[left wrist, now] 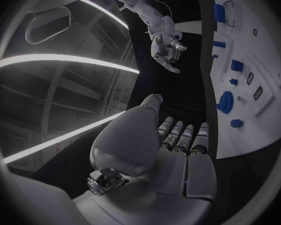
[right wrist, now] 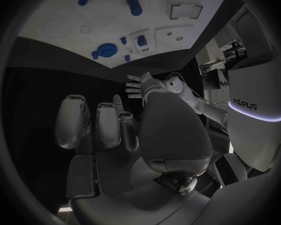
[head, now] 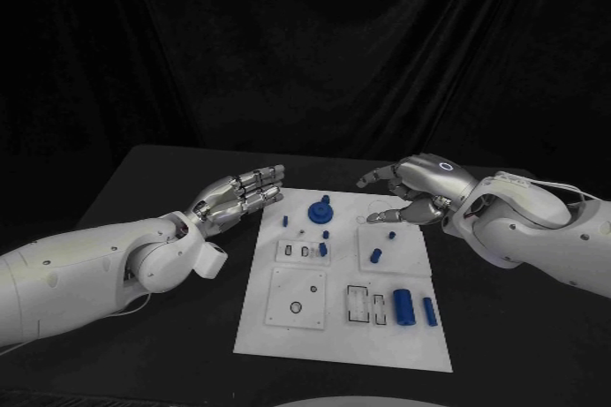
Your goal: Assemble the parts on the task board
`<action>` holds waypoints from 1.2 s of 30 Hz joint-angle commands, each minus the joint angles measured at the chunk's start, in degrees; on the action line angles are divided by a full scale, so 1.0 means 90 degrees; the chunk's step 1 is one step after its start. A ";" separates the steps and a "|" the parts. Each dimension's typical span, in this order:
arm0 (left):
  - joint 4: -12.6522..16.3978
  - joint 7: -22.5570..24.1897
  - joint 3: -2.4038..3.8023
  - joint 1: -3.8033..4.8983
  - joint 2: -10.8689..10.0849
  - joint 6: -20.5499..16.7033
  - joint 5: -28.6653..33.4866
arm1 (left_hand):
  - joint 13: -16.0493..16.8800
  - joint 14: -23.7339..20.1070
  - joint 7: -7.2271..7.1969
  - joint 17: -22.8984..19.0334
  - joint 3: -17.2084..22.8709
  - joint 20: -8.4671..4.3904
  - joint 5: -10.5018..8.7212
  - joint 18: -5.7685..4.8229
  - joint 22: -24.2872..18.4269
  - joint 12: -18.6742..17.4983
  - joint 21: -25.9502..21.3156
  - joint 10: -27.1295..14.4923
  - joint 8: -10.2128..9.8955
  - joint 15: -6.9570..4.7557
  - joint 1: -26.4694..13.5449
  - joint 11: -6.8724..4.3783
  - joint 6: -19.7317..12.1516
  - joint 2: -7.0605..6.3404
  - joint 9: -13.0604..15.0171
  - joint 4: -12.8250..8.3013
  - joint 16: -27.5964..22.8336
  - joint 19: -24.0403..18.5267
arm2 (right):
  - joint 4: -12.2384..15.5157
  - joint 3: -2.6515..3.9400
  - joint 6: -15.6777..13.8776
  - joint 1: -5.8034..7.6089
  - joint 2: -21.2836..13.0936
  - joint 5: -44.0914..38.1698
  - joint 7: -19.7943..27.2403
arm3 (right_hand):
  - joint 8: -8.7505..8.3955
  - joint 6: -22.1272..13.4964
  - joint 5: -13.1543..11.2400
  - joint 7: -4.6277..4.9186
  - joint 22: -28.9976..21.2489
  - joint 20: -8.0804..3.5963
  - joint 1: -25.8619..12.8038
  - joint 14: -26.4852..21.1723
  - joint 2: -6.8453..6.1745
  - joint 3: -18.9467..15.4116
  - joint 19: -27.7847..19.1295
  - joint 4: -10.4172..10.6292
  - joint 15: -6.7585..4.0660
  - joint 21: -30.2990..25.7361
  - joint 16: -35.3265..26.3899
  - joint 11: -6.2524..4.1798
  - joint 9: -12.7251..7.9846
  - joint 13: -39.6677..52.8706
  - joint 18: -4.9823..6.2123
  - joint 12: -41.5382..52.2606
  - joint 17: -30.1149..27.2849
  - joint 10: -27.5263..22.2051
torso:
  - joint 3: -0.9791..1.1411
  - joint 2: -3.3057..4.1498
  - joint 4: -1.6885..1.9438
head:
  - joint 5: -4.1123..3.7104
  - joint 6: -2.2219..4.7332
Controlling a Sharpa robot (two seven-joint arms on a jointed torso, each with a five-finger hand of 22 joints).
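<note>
Head view: blue parts (head: 403,305) on task board (head: 290,336), both hands (head: 239,195) (head: 414,191) released, empty.

- Left arm (head: 89,270): smooth white shell of rounded, bulbous segments, with small dark screw dots.
- Left hand (head: 238,195): silver metal, segmented fingers with darker gaps between the segments.
- Right arm (head: 535,226): white casing, a thin pale cable looping over the forearm.
- Right hand (head: 414,191): silver, with a small glowing white ring on its back.

You see black table (head: 153,177); white task board (head: 343,336) lies flat on its middle, long side running away from robot.
</note>
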 commanded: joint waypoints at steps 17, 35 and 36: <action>0.0256 -0.4346 0.0012 0.0899 0.0073 0.0044 -0.2111 | 0.1221 0.2810 0.0351 0.0637 -0.0085 -0.0130 -0.1805 -0.0312 0.0767 0.3953 0.1893 0.1394 0.0112 0.0135 -0.0137 0.0611 0.0394 -0.0063 0.0058 0.0606 0.3456 0.3539 | -0.0155 -0.0001 -0.0528 -0.0217 -0.0290 -0.0016 0.0253 | 0.0094 0.0216 -0.0006 -0.0017 0.1121 -0.0027 0.0087 0.0278 0.0208 0.0092 0.0050 -0.0026 -0.0038 0.0055 0.0029 -0.0056 -0.0013 0.1459 0.0027 0.0036 -0.0003 0.0560 | 0.0231 -0.0381 -0.0174 | -0.0160 -0.0176; -0.0229 -0.6031 0.0013 0.1047 0.1084 0.0510 -0.5547 | 0.5104 0.5854 0.0535 0.3316 -0.0912 -0.0891 -0.3269 0.0123 0.1870 0.7309 0.4042 0.4870 0.2144 -0.1081 -0.1957 -0.0558 0.3292 -0.0344 0.0763 0.0594 0.7741 0.6374 | -0.0332 -0.0001 -0.0405 -0.0477 -0.0301 -0.0016 0.0168 | 0.0166 0.0397 0.0005 0.0009 0.1108 -0.0022 0.0062 0.0262 0.0308 0.0093 0.0037 -0.0014 -0.0029 0.0008 -0.0021 -0.0039 -0.0016 0.1391 0.0035 -0.0011 -0.0077 0.0522 | 0.0529 -0.0527 -0.0471 | -0.0018 -0.0577; -0.0263 -0.6072 0.0013 0.1047 0.1139 0.0528 -0.5584 | 0.5542 0.6154 0.0505 0.3879 -0.0921 -0.0924 -0.3262 0.0112 0.1982 0.7464 0.4206 0.5278 0.2200 -0.1126 -0.1999 -0.0609 0.3344 -0.0343 0.0848 0.0581 0.7997 0.6417 | -0.0337 -0.0001 -0.0398 -0.0483 -0.0297 -0.0016 0.0167 | 0.0169 0.0404 0.0005 0.0009 0.1109 -0.0022 0.0059 0.0261 0.0312 0.0092 0.0038 -0.0014 -0.0028 0.0011 -0.0023 -0.0039 -0.0016 0.1386 0.0034 -0.0014 -0.0081 0.0519 | 0.0534 -0.0529 -0.0473 | -0.0012 -0.0584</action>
